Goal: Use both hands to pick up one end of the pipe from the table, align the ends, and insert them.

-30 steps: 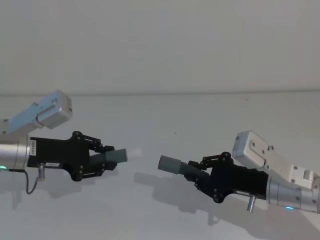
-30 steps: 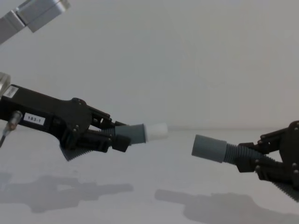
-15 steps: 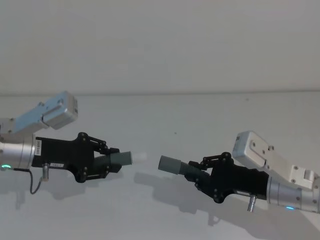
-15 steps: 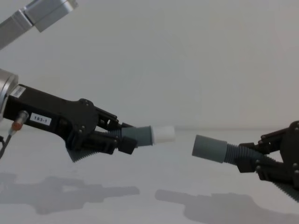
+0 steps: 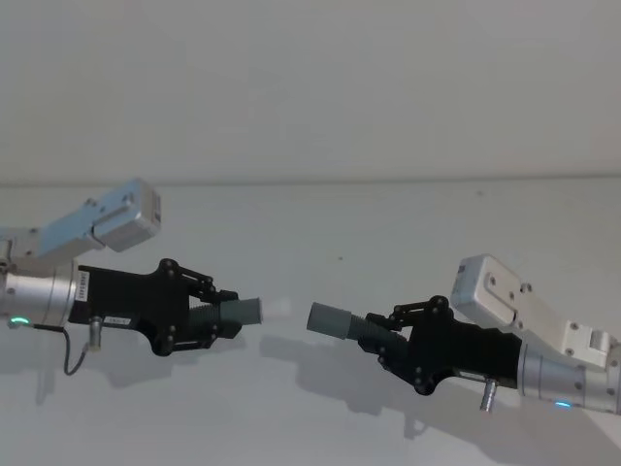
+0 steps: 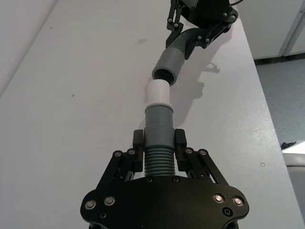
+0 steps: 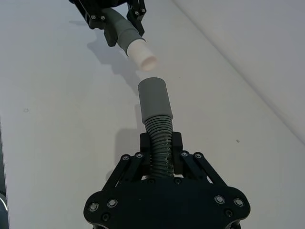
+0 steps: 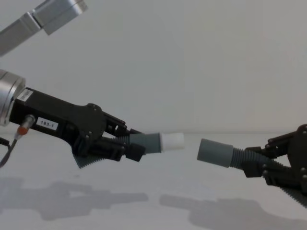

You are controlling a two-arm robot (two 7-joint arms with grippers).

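white matt table [image 5: 291, 427] lay beneath both arms, with the two pipe pieces held above it. right gripper [image 5: 384, 339] was clamped on the socketed pipe piece [image 8: 237, 158], its wide grey socket [image 8: 214, 152] pointing toward the robot's left. left gripper [image 5: 225, 316], to the left of the socket, was clamped on the white-tipped pipe piece [image 8: 149, 143]. the white tip [image 8: 171, 141] faced the socket across a small gap (not touching, and a little higher than it in the chest view).

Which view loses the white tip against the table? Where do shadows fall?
Head view: white tip nearly blends into table. Left wrist view: it reads clearly before the grey socket. Chest view: left gripper and right gripper cast shadows on the table below.
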